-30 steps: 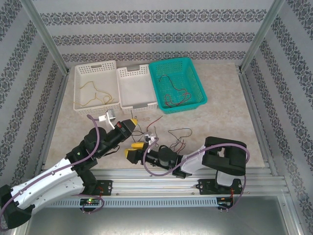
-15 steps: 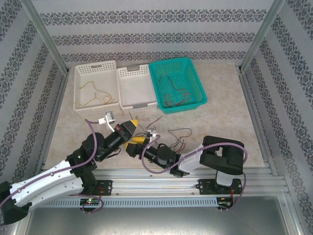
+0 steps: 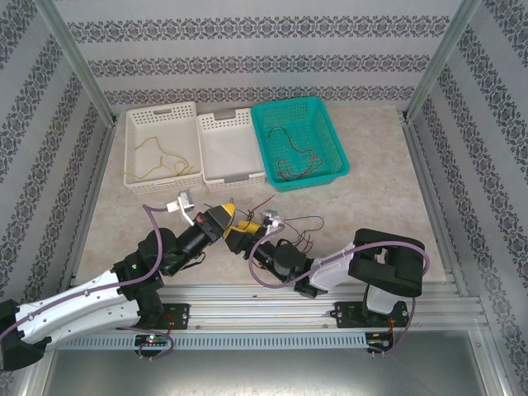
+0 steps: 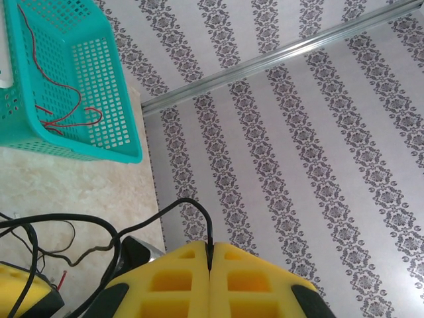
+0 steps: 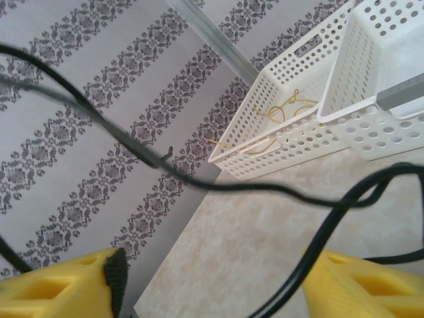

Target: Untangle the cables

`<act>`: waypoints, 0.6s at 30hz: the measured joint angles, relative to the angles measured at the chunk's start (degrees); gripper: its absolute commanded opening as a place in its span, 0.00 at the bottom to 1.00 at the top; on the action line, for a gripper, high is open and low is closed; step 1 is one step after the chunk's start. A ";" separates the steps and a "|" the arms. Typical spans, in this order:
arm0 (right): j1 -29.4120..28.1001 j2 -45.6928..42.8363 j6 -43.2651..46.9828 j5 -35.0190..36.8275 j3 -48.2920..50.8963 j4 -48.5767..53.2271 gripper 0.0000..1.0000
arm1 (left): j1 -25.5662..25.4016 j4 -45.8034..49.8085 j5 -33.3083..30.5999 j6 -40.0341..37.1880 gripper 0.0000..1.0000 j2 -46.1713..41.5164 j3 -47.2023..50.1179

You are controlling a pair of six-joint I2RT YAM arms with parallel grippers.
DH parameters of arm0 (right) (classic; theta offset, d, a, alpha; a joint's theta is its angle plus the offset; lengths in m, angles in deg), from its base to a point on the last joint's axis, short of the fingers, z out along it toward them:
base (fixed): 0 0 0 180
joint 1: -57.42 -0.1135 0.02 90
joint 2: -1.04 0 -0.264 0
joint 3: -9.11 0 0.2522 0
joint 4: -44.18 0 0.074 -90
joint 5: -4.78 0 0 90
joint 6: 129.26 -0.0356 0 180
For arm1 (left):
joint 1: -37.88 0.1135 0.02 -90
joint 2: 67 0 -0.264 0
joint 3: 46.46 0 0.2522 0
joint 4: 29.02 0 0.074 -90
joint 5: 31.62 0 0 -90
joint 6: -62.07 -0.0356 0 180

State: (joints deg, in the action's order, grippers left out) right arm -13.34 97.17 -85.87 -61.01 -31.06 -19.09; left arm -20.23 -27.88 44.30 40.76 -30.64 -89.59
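**Above the middle of the table: black cable pinched, snag risk**

Above the middle of the table [image 3: 371, 190], the left gripper [image 4: 211, 255] had its pads pressed together on a black cable [image 4: 179, 202], with the wire entering right at the seam. The right gripper [image 5: 212, 285] sat just beside it, pads [image 5: 59, 285] spread apart. Black cable looped across the gap but was not clamped. The rest of the tangle [image 3: 290, 228], black, red and dark strands, lay on the table just right of both grippers. Red cables [image 3: 299, 161] were already in the teal basket [image 3: 285, 106], and a yellow cable [image 3: 157, 153] was in the left white basket [image 3: 161, 110].

Risks, as judged:
- **Slip:** the pinch was at the very tip of the pads on a very thin wire, so any tug against the knot could pull it out.
- **Wrong catch:** more than one line crossed the right gripper's gap. Closing there could catch two strands and tighten the knot instead of freeing it.
- **Dragging:** pulling apart fast could drag the whole tangle, or whip it off the near edge.
- **Collision:** the grippers were very close together, so a careless closing move could knock one into the other.
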 measured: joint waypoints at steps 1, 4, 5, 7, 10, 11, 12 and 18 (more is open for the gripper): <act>0.09 0.00 -0.17 0.31 0.04 0.00 0.52 | -0.09 -0.04 0.02 -0.02 0.00 0.07 0.00; 0.31 0.00 -0.48 1.20 0.68 0.00 0.43 | -0.46 -0.26 -0.17 -0.04 0.00 0.07 0.00; 0.46 0.00 -0.81 1.66 1.01 -0.02 0.42 | -0.48 -0.31 -0.22 -0.04 0.00 0.07 0.00; 0.74 0.00 -1.75 2.58 1.90 0.00 0.37 | -0.79 -0.33 -0.68 -0.07 0.00 0.07 0.00; 0.96 0.00 -3.08 3.76 2.80 0.04 0.31 | -1.20 -0.35 -1.16 -0.11 0.00 0.07 0.00; 1.18 0.02 -3.21 3.91 2.86 0.04 0.27 | -1.27 -0.37 -1.22 -0.15 0.00 0.07 0.00; 1.27 0.00 -3.32 4.09 2.93 0.00 0.25 | -1.42 -0.37 -1.44 -0.31 0.00 0.07 0.00; 1.68 -1.70 -4.83 4.90 5.53 1.09 0.11 | -1.64 1.95 -3.43 -1.84 0.00 -3.72 -0.02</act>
State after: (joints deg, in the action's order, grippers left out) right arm -11.66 95.47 -90.70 -56.12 -25.53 -18.00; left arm -21.87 -25.94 40.87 38.92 -34.36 -89.61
